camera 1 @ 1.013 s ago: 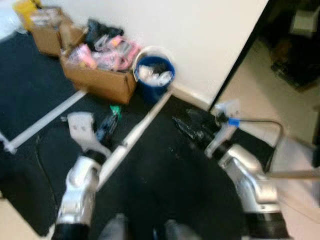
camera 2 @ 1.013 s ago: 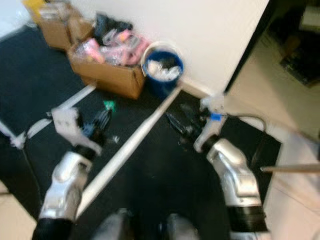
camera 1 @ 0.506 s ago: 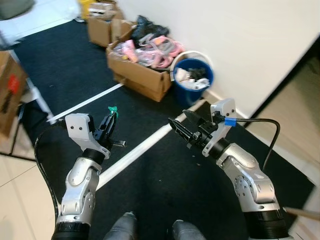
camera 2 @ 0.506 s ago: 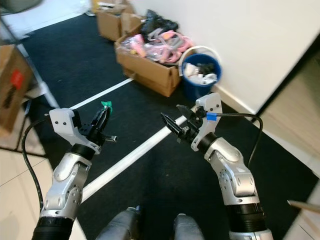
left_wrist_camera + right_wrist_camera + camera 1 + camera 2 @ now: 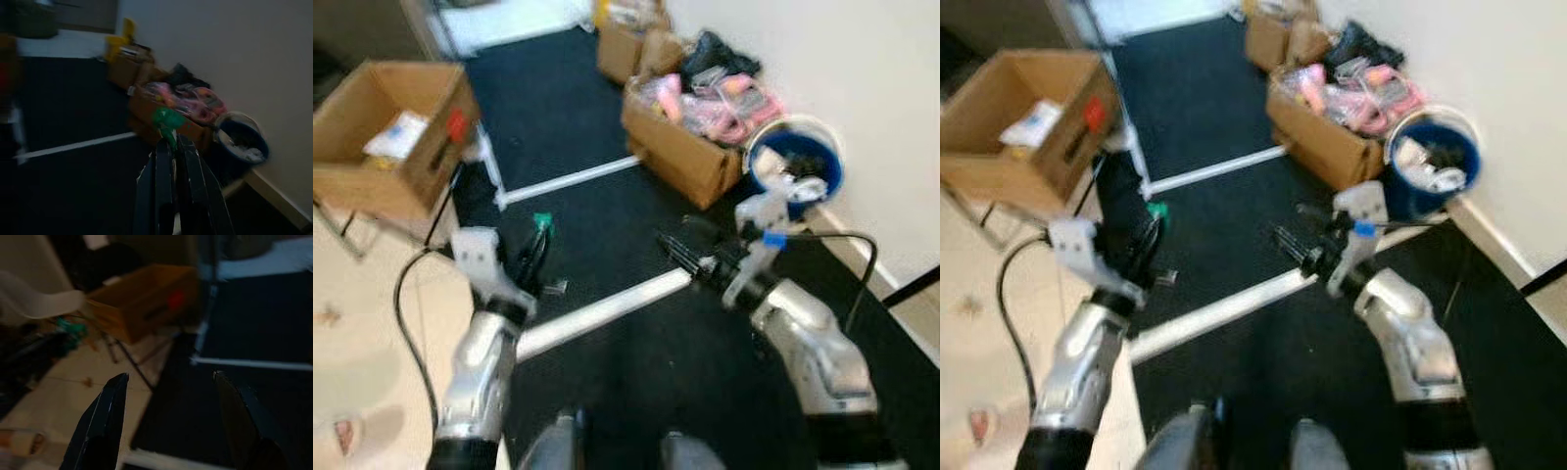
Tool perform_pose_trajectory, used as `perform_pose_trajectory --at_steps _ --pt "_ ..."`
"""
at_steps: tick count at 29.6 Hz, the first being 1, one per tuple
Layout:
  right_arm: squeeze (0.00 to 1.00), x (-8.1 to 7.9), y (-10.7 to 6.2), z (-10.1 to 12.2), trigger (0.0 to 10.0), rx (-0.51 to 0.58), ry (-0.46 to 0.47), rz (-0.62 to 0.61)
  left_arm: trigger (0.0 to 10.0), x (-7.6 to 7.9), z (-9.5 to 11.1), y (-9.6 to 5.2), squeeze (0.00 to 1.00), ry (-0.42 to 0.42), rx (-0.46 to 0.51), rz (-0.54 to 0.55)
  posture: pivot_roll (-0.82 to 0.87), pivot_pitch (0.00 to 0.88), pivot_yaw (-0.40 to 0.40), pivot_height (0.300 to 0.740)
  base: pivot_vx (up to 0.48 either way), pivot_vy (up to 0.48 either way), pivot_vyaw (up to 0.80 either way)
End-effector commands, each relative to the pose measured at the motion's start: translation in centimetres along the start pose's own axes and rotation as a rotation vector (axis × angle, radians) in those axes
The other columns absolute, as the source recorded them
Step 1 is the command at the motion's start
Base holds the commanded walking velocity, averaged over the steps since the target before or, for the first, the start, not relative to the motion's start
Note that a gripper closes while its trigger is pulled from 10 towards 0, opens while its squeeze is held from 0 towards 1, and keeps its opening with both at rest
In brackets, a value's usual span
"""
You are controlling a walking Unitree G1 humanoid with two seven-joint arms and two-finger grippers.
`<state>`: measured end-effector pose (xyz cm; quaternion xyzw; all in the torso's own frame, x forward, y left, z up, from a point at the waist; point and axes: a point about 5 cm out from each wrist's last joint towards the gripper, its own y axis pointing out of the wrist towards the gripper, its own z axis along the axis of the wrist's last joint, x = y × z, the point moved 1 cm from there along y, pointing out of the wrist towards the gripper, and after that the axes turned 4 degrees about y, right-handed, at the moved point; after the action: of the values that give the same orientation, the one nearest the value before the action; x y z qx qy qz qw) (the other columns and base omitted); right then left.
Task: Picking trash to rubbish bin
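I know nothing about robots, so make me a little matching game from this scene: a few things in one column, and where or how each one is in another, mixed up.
Things:
1. green scrap
2. blue bucket
3. right claw
4. pink packets

States:
A. fingers spread apart, nothing between them
B. piled in an open cardboard box
C. pinched at the tips of the left claw
D. standing against the white wall, with pale trash inside

Pairs: 1-C, 2-D, 3-A, 4-B

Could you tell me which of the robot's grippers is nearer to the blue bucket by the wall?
The right. The right gripper hangs over the black mat, just short of the blue bucket. The left gripper, pinching a green scrap, is farther off, near the mat's other edge.
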<state>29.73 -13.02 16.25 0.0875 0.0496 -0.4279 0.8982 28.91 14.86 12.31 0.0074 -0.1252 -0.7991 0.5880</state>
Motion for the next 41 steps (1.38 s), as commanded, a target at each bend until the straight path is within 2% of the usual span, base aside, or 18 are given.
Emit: perform_pose_trajectory --at_steps 1,12,20,27,29,32,41 --pt "0.0 0.3 -0.5 -0.4 10.0 -0.011 0.005 -0.013 10.0 0.0 -0.7 -0.5 0.0 -0.004 -0.03 0.011 -0.02 0.148 -0.014 0.74 0.0 0.0 0.79" --pt "0.0 0.4 -0.6 -0.5 10.0 0.016 0.034 -0.024 10.0 -0.2 -0.9 -0.6 0.0 0.014 -0.04 0.029 -0.01 0.135 -0.013 0.74 0.0 0.0 0.76" --pt "0.0 0.5 -0.7 -0.3 10.0 0.052 0.081 -0.019 10.0 -0.3 -0.9 -0.6 0.0 0.011 -0.044 0.032 -0.01 0.133 -0.012 0.74 0.0 0.0 0.0" --pt "0.0 0.3 -1.6 0.0 10.0 0.089 0.077 0.096 10.0 -0.2 -0.9 -0.6 0.0 0.002 -0.041 0.031 -0.01 0.138 -0.011 0.74 0.0 0.0 0.0" --pt "0.0 0.0 -1.8 0.0 10.0 0.092 0.099 0.141 10.0 -0.2 -0.9 -0.5 0.0 0.001 -0.04 0.031 0.0 0.142 -0.01 0.74 0.0 0.0 0.0" --pt "0.0 -1.3 -2.6 -0.1 10.0 0.086 0.187 0.269 10.0 -0.2 -0.9 -0.5 0.0 -0.004 -0.04 0.029 -0.01 0.141 -0.01 0.74 0.0 0.0 0.0" --pt "0.0 -1.7 -3.4 -1.2 10.0 0.041 0.205 0.369 10.0 -0.2 -0.8 -0.4 0.0 -0.013 -0.04 0.022 -0.01 0.147 -0.005 0.74 0.0 0.0 0.0"
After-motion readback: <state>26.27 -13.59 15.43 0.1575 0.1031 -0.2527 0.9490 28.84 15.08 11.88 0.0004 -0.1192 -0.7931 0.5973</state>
